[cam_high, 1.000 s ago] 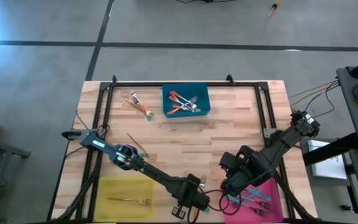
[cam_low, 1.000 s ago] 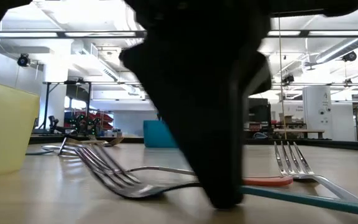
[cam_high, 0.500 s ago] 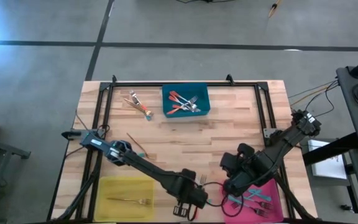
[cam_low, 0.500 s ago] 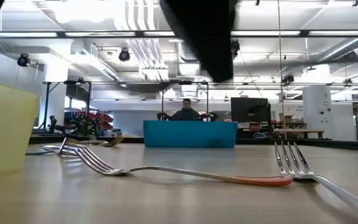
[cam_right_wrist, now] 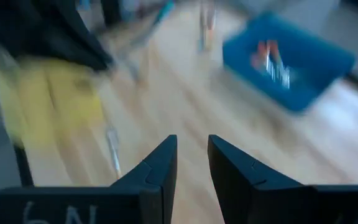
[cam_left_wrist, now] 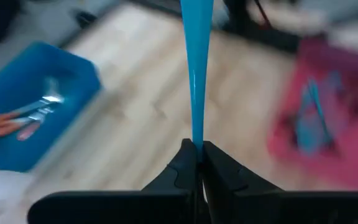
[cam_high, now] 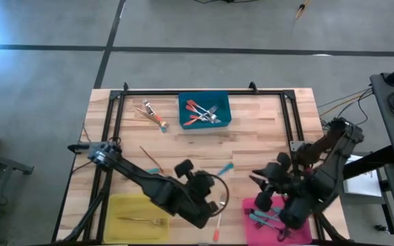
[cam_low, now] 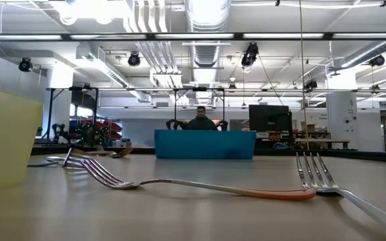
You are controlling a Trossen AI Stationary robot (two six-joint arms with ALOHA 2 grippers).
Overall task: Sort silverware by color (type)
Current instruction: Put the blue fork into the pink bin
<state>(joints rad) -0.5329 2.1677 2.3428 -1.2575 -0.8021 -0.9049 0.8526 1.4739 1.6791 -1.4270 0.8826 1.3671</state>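
On the wooden bench [cam_high: 252, 140], the yellow bin [cam_high: 139, 217] at the near left holds one gold fork [cam_high: 142, 220]. Just right of the yellow bin, the left gripper [cam_left_wrist: 196, 163] has its jaws pressed together on a teal-handled fork [cam_left_wrist: 196, 74]. A red-handled fork [cam_high: 218, 223] lies just beside it. Further right of the yellow bin, the right gripper [cam_right_wrist: 191, 163] hangs above the pink bin [cam_high: 299, 225] of teal forks [cam_high: 269, 217], jaws slightly spread, empty.

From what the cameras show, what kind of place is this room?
Probably a robotics lab or workshop hall: exposed silver ceiling ducts, a bare grey concrete floor around the wooden butcher-block table, and a person seated at a desk far behind.
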